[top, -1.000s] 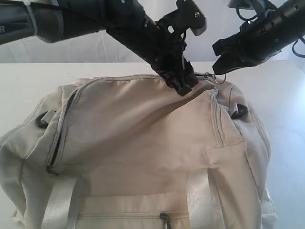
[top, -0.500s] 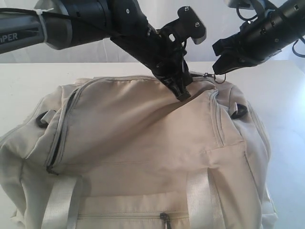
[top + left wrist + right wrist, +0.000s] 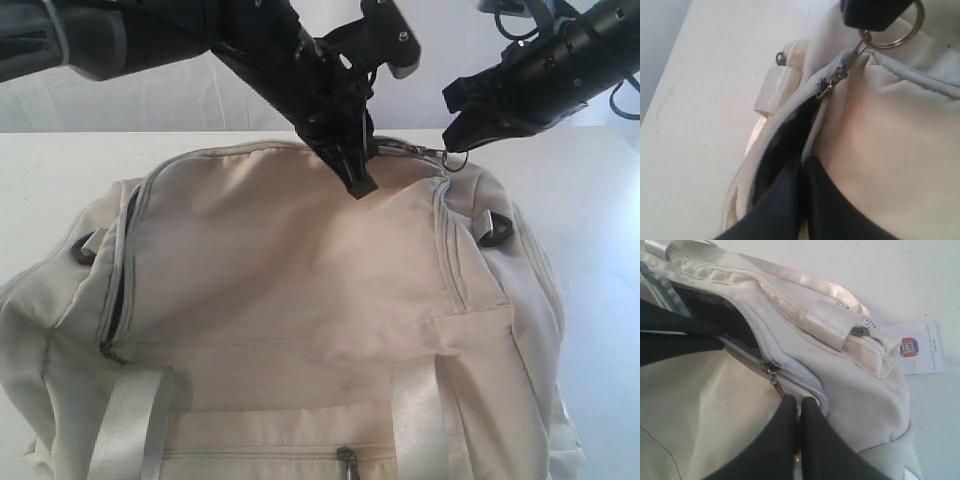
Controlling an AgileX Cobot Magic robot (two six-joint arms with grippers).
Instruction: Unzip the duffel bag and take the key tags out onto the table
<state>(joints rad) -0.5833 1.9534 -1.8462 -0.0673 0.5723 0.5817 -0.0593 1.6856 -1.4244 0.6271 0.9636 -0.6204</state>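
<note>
The cream duffel bag (image 3: 300, 290) lies on the white table (image 3: 40, 170) and fills most of the exterior view. My left gripper (image 3: 358, 184) is shut on the edge of the bag's top flap, right beside the zipper. The left wrist view shows its fingers (image 3: 785, 200) pressed together at the dark opening of the bag. My right gripper (image 3: 452, 143) is shut on the metal ring pull (image 3: 897, 37), just past the zipper slider (image 3: 768, 367). A short stretch of zipper is open, with dark lining behind it. The key tags are hidden.
A white paper tag (image 3: 918, 347) lies on the table beside the bag's end. Black D-rings (image 3: 497, 230) sit at both ends of the bag. Webbing handles (image 3: 125, 420) hang down the near side. A side zipper (image 3: 118, 300) gapes a little at the left.
My left gripper has shut on the flap edge and moved to the left, drawing the top of the bag with it. The right gripper has stayed on the ring pull.
</note>
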